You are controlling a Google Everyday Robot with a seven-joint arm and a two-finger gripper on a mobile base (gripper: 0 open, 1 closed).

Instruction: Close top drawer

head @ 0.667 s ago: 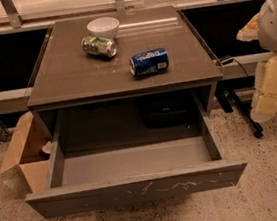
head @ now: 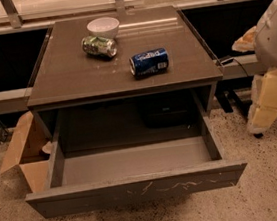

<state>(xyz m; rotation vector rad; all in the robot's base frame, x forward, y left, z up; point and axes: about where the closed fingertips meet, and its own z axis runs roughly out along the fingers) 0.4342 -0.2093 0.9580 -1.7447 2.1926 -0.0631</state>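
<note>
The top drawer (head: 138,189) of the grey cabinet is pulled far out toward me. It is wide and deep, its inside is bare but for a black object at the back right, and its flat handleless front panel carries pale scratch marks. My arm stands at the right edge of the view, beside the cabinet. Its cream-coloured gripper (head: 261,117) hangs low to the right of the drawer's right side, apart from the drawer and touching nothing that I can see.
On the cabinet top (head: 64,76) lie a white bowl (head: 103,26), a green can (head: 99,46) on its side and a blue can (head: 149,62) on its side. An open cardboard box (head: 25,151) sits on the floor left of the drawer. Dark shelving runs behind.
</note>
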